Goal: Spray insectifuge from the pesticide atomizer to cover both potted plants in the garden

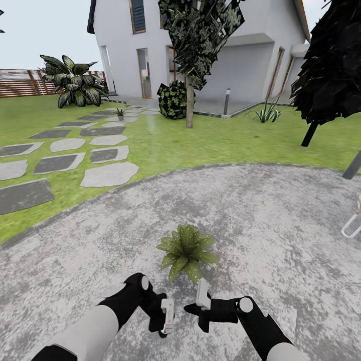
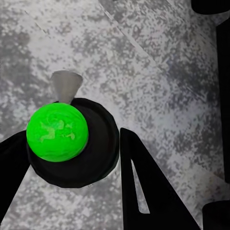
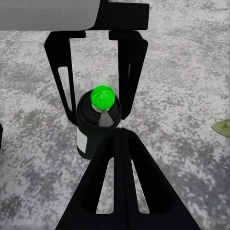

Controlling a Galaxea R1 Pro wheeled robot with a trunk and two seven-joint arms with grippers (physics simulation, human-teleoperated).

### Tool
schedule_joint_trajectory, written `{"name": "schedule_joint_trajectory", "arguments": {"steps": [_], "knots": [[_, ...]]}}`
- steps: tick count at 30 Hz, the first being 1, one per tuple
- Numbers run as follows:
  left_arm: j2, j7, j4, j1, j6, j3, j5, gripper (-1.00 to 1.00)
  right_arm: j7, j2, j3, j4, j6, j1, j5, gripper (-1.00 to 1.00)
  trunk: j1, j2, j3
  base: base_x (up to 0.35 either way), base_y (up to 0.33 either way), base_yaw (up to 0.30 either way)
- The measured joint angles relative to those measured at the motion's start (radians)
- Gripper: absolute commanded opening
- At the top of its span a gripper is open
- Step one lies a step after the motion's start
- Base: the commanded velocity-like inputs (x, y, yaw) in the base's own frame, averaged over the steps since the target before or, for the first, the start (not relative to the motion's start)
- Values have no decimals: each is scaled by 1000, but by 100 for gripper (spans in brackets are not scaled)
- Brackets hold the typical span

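Note:
A potted plant (image 1: pixel 186 250), a low rosette of pointed green leaves dotted with pale specks, stands on the grey paved circle (image 1: pixel 260 210) just ahead of both grippers. My left gripper (image 1: pixel 166 317) is shut on the pesticide atomizer (image 1: pixel 163 333), held low over the paving. From above the atomizer (image 2: pixel 84 153) shows a dark round body, a bright green mark (image 2: pixel 57 132) and a pale nozzle (image 2: pixel 66 86). The right wrist view looks at the atomizer (image 3: pixel 91 132) between the left fingers (image 3: pixel 61 72). My right gripper (image 1: pixel 202 297) is shut on nothing, beside the left one.
Lawn (image 1: pixel 200 140) rings the paving, with stepping stones (image 1: pixel 108 174) leading left toward the house (image 1: pixel 210 45). A small pot plant (image 1: pixel 120 113) stands far off on them. A tree trunk (image 1: pixel 189 100), a round shrub (image 1: pixel 173 100) and a white frame (image 1: pixel 352 224) at the right edge are nearby.

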Motion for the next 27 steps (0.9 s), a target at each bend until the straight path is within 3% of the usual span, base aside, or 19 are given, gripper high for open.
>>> {"name": "schedule_joint_trajectory", "arguments": {"steps": [16, 27], "knots": [[-29, 0, -9, 1, -20, 0, 13, -100, 0, 0, 0, 1, 0, 0, 0, -100, 0, 0, 0, 0, 0, 0], [-32, 0, -10, 1, -24, 0, 22, -100, 0, 0, 0, 1, 0, 0, 0, -100, 0, 0, 0, 0, 0, 0]]}}
